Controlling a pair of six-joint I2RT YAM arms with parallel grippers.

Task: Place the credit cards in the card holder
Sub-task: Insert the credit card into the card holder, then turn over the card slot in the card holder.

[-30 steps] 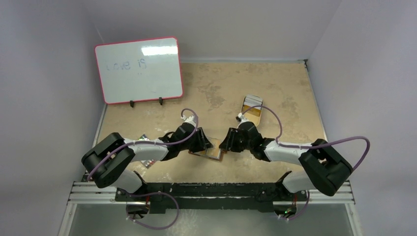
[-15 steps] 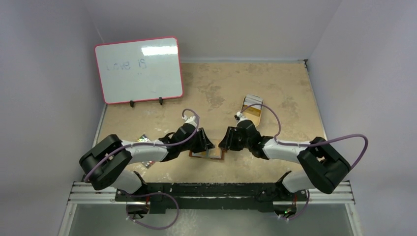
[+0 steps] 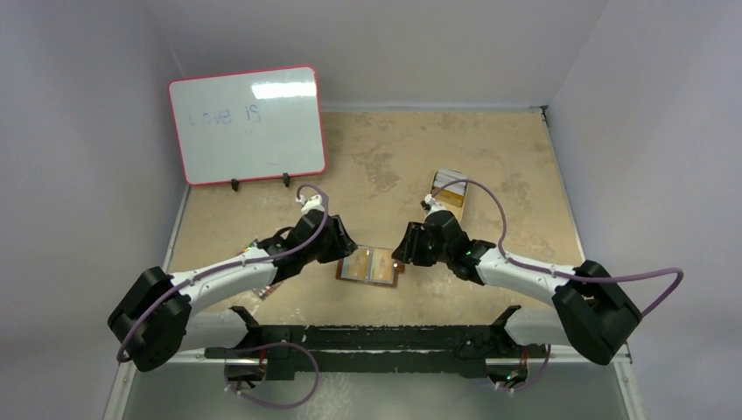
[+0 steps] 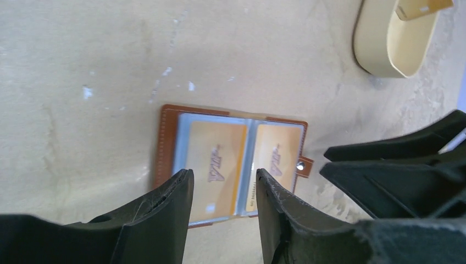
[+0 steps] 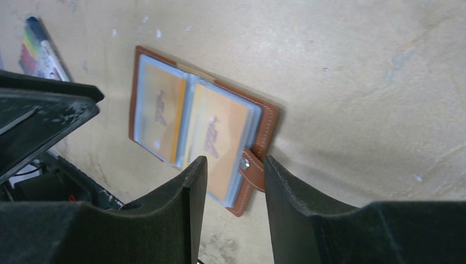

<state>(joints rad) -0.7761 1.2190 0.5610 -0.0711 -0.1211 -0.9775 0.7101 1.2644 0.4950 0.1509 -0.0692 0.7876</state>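
While card holder lies open, whiteboard (red-rimmed) reads "Love is".

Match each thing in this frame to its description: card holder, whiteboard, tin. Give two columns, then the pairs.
Things:
1. card holder
2. whiteboard
3. tin

Descriptions:
A. white with a red frame, standing upright at the far left
B. cream, oval
C. brown, lying open and flat

Pairs: 1-C, 2-A, 3-B
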